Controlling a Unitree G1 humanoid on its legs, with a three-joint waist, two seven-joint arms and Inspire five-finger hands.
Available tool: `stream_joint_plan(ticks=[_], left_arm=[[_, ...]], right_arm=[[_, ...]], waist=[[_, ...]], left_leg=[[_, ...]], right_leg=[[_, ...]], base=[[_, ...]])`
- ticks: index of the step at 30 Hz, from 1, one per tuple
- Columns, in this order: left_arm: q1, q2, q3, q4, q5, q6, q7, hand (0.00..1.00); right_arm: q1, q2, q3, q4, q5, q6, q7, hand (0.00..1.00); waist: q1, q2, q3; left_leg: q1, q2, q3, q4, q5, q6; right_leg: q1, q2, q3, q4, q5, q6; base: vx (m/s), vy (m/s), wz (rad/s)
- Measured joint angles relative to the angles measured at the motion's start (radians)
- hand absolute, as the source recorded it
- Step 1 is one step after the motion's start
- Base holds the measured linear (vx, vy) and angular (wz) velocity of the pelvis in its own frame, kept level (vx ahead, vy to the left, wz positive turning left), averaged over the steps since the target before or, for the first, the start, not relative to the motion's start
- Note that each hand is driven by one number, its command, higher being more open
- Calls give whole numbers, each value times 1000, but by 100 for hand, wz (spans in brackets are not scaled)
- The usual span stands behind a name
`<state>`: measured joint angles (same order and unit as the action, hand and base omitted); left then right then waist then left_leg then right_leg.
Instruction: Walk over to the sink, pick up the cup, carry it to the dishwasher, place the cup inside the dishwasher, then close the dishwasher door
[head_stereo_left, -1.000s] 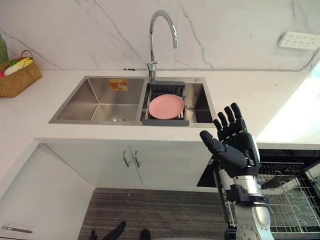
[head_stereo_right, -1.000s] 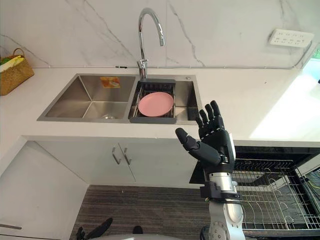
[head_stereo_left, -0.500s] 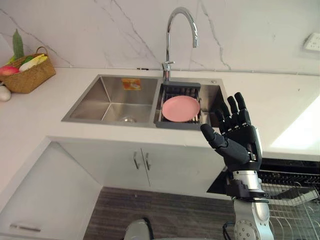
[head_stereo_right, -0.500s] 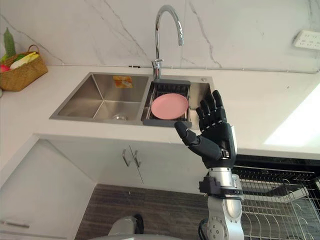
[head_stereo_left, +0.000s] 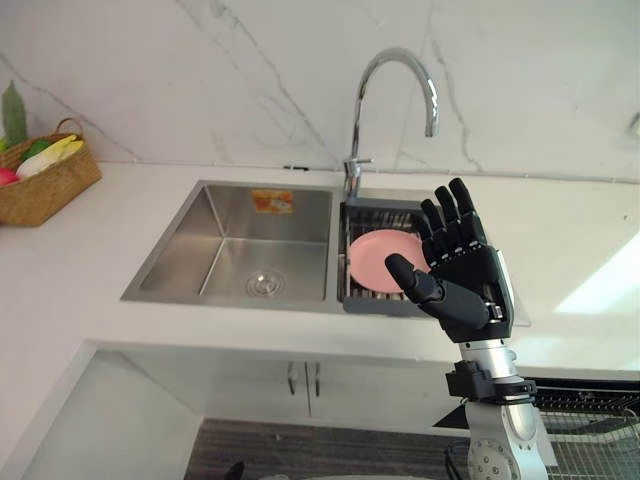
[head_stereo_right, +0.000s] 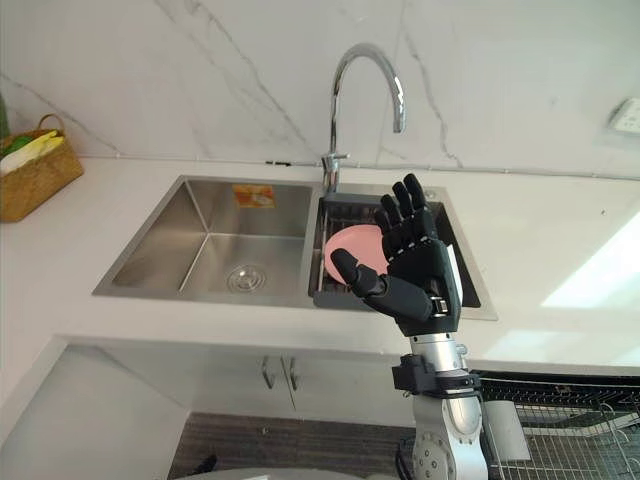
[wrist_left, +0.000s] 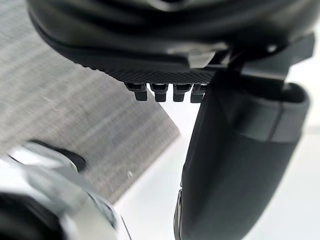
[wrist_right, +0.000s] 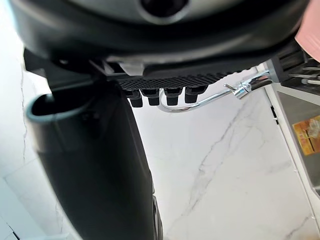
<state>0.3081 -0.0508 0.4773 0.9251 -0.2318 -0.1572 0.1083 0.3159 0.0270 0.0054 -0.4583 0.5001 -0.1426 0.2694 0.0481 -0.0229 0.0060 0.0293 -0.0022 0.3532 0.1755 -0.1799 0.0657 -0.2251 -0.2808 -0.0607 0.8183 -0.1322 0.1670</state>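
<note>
A steel double sink (head_stereo_left: 230, 190) is set in the white counter. Its left basin is bare down to the drain. In the right basin a dark rack (head_stereo_right: 340, 215) holds a pink plate (head_stereo_left: 375, 258). My right hand (head_stereo_left: 463, 285) is raised in front of that right basin, palm turned left, fingers straight and spread, holding nothing. It hides part of the plate and rack. In the right wrist view the right hand (wrist_right: 95, 165) points at the faucet (wrist_right: 210, 100) and the marble wall. My left hand (wrist_left: 150, 45) hangs open over grey floor.
A tall curved faucet (head_stereo_left: 395, 75) rises behind the sink. A woven basket (head_stereo_left: 45, 185) with fruit stands on the counter at far left. White cabinet doors (head_stereo_left: 300, 378) are below the sink. A wire dishwasher rack (head_stereo_right: 570, 440) juts out at the lower right.
The camera has moved nearer the sink, which now sits larger and further right. My right hand, still open, now stands in front of the right basin rather than below the counter edge.
</note>
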Motion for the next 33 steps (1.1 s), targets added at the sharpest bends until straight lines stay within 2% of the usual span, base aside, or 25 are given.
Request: stream_joint_plan(ticks=[2,3,4,5,7,8,9,14,17,18,19,22,23,24,29,33], left_arm=[[-22,1,-30,-10,0,1,18,100],[-32,0,-37,-17,0,3,18,100],[-40,-3,-38,-27,0,4,18,100],[-56,-10,-34,-28,8,7,21,100],[-72,-21,-43,-22,36,18,20,100],[-80,-22,-49,-21,47,20,19,100],[-98,-25,-34,-15,134,25,21,100],[-101,-25,-31,-15,133,24,27,100],[-109,-28,-13,-15,133,19,37,100],[-111,-29,-3,-24,132,16,46,100],[-110,-29,0,-26,132,14,48,100],[-94,-28,5,-24,135,9,53,100],[-85,-27,5,-22,136,9,58,100],[-58,-22,-34,-21,155,5,78,100],[-56,-22,-33,-20,156,5,78,100],[-41,-21,-21,-14,156,5,78,100]], right_arm=[[-1,-3,7,20,0,-7,9,100],[-3,-3,11,28,0,-15,10,100],[-6,-2,17,32,1,-22,12,100],[-14,-11,22,36,8,-26,13,100],[-36,-35,20,50,9,-26,6,100],[-42,-45,16,52,10,-26,2,100],[-79,-42,0,51,19,-25,-15,100],[-79,-42,-1,51,19,-25,-15,100],[-77,-40,-1,51,20,-25,-15,100],[-68,-39,0,51,20,-23,-15,100],[-65,-40,0,51,20,-19,-15,100],[-55,-42,-1,48,20,-6,-17,100],[-47,-41,-2,44,20,-2,-17,100],[10,-42,-1,-6,18,18,-31,100],[10,-45,-5,-5,18,18,-31,100],[4,-61,-57,-5,-13,18,-30,100]], waist=[[-10,2,0],[-10,0,0],[-11,-10,-2],[-10,-14,-9],[-7,5,-19],[-8,5,-18],[-8,5,-11],[-8,6,6],[-7,11,29],[-5,12,43],[-4,17,48],[7,20,54],[11,22,56],[20,36,23],[20,38,19],[20,38,-5]], left_leg=[[43,33,-4,-10,3,-10],[50,43,-7,-10,2,-13],[56,46,-9,-9,1,-21],[66,53,-14,-13,-10,-48],[71,78,-13,-26,-10,-63],[76,88,-13,-33,-9,-70],[95,79,-13,-61,-11,-83],[93,78,-13,-61,-11,-84],[84,93,-10,-19,-28,-87],[53,114,-7,66,-55,-66],[43,118,-2,93,-63,-57],[44,133,13,132,-69,-50],[49,134,4,128,-69,-49],[73,91,-155,-15,-29,-77],[71,96,-154,-25,-27,-80],[66,99,-143,-35,-24,-84]], right_leg=[[6,17,-113,-190,-23,-28],[18,28,-144,-288,-8,-45],[30,43,-163,-393,60,-75],[50,56,-178,-455,110,-86],[93,90,-197,-543,110,-87],[116,105,-206,-582,110,-87],[223,138,-218,-804,194,-67],[223,137,-215,-806,200,-65],[230,145,-212,-803,199,-67],[231,155,-205,-794,190,-80],[229,159,-201,-791,186,-86],[229,177,-156,-799,184,-93],[228,186,-133,-809,184,-94],[176,187,-102,-807,215,-87],[174,182,-105,-806,215,-87],[166,174,-126,-806,212,-86]], base=[[224,-149,6],[199,-201,3],[222,-260,1],[173,-220,-7],[140,-167,-10],[81,-98,-4],[0,0,0],[-76,3,-1],[-78,-25,-5],[-61,-37,-10],[-63,-45,-24],[-46,-54,-39],[-20,-44,-28],[-29,-37,-18],[-10,-1,3],[0,2,8]])
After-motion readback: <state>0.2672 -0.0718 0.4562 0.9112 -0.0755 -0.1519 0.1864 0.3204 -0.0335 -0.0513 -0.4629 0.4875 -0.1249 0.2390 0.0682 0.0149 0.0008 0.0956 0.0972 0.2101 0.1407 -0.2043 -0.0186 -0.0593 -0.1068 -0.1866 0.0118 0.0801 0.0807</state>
